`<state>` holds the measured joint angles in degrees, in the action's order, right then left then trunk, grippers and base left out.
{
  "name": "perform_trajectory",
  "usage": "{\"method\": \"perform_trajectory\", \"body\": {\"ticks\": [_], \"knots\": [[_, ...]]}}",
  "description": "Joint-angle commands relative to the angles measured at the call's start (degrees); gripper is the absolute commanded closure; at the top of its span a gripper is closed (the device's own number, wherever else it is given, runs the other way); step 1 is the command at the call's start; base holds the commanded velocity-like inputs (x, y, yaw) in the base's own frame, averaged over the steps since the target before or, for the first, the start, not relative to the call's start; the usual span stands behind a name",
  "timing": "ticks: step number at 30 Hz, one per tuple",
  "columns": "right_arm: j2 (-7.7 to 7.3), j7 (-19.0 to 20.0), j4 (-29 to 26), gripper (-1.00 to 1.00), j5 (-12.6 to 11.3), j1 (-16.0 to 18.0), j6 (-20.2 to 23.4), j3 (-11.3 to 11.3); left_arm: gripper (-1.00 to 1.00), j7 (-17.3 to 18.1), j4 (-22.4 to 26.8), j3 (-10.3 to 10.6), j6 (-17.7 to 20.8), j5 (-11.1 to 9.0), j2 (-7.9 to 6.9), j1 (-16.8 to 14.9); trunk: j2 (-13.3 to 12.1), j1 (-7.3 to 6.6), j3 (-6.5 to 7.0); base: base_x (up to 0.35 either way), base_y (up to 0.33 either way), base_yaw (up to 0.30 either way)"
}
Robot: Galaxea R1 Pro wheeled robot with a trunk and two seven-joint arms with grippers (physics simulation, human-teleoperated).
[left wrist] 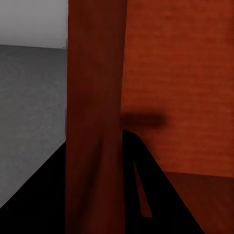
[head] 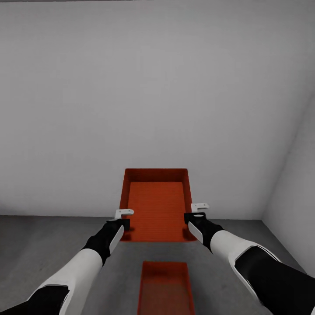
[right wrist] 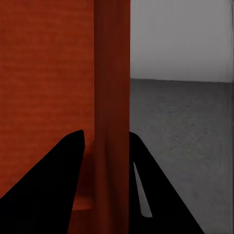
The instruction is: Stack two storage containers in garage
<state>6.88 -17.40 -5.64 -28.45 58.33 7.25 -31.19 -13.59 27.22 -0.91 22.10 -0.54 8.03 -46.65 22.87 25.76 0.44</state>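
A bare garage: plain white-grey walls (head: 157,87), dark grey concrete floor (head: 43,245).

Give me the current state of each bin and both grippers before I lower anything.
Orange-red rectangular plastic bin held up: lifted off the floor, upright, empty, gripped by its two side walls.
Second orange-red plastic bin: resting on the dark grey concrete floor, upright, empty, nearer the robot.
Left gripper: shut on the held bin's left wall.
Right gripper: shut on its right wall.
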Motion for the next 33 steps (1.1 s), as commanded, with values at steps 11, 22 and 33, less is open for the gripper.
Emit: {"method": "perform_trajectory", "body": {"ticks": [11,22,33], "knots": [[0.03,-0.3,0.1,1.0,-1.2,0.0,0.4,-3.1,1.0,-0.3,1.3,0.0,0.2,0.0,0.05,0.0,0.1,0.03,-0.03,0.009,0.004,-0.236],[0.04,-0.3,0.1,1.0,-1.2,0.0,0.4,-3.1,1.0,-0.4,1.3,0.0,0.2,0.0,0.05,0.0,0.1,0.03,-0.03,0.0,0.0,-0.127],[0.06,-0.3,0.1,1.0,-1.2,0.0,0.4,-3.1,1.0,-0.4,1.5,0.0,0.2,-0.1,0.09,0.0,0.1,0.03,-0.03,0.0,0.0,-0.001]]}}
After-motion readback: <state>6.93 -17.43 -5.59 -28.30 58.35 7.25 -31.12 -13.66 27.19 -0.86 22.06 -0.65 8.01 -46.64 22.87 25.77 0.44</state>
